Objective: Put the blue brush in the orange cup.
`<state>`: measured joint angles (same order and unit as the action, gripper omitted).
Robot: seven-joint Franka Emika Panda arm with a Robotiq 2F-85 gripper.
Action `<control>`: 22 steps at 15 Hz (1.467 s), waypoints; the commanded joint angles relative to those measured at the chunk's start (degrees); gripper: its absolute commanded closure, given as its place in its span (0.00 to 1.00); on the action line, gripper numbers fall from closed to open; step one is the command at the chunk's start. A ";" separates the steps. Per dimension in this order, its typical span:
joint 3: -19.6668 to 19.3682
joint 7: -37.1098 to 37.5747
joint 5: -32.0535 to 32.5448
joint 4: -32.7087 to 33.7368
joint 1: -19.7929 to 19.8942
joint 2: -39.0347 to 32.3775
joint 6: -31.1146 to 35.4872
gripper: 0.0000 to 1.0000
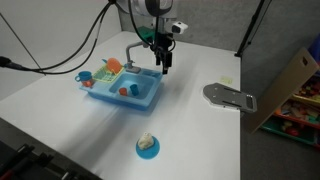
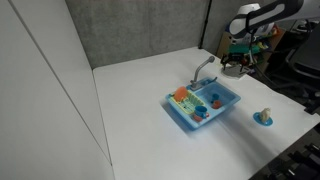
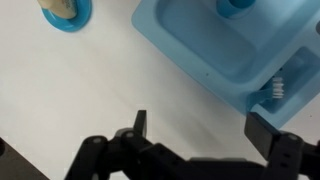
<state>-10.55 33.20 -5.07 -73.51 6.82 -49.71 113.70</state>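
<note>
Gripper hovered by one end of the blue toy sink, fingers spread wide and holding nothing; orange cup stood at the sink's opposite end

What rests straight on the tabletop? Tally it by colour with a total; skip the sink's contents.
Blue: 2, the toy sink and the small dish
Grey: 1, the flat piece
Yellow: 1, the paper note
Total: 4
</note>
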 commanded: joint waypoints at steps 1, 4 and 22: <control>-0.08 -0.11 -0.13 1.06 -0.04 -0.69 -0.42 0.00; -0.07 -0.11 -0.12 1.39 -0.09 -1.01 -0.58 0.00; 2.52 -1.66 -6.82 -1.63 1.28 -3.68 13.76 0.00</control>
<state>-9.16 32.68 -9.90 -74.62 7.04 -53.02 125.32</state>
